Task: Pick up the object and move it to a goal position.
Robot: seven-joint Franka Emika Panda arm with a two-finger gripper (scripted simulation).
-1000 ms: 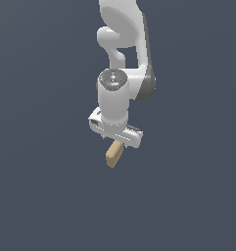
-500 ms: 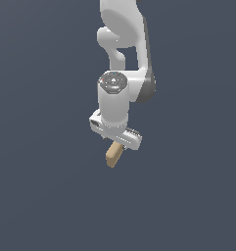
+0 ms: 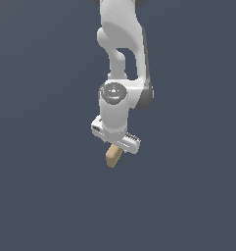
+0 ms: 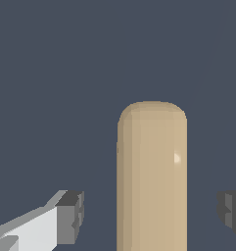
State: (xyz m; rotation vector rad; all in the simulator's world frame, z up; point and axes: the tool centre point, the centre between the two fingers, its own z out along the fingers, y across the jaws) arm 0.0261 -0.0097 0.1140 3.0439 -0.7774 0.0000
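My gripper [image 3: 115, 143] moved a tiny bit down in the exterior view. It now covers more of the tan block [image 3: 112, 156].

Smooth matte tan block [image 4: 152, 181]; glossy white plastic-looking pincer [image 3: 115, 140], dark grey pads [image 4: 71, 215].

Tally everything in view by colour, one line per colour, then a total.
Tan: 1, the block, standing between the open jaws with a gap on each side.
White: 1, the arm with its gripper.
Total: 2.
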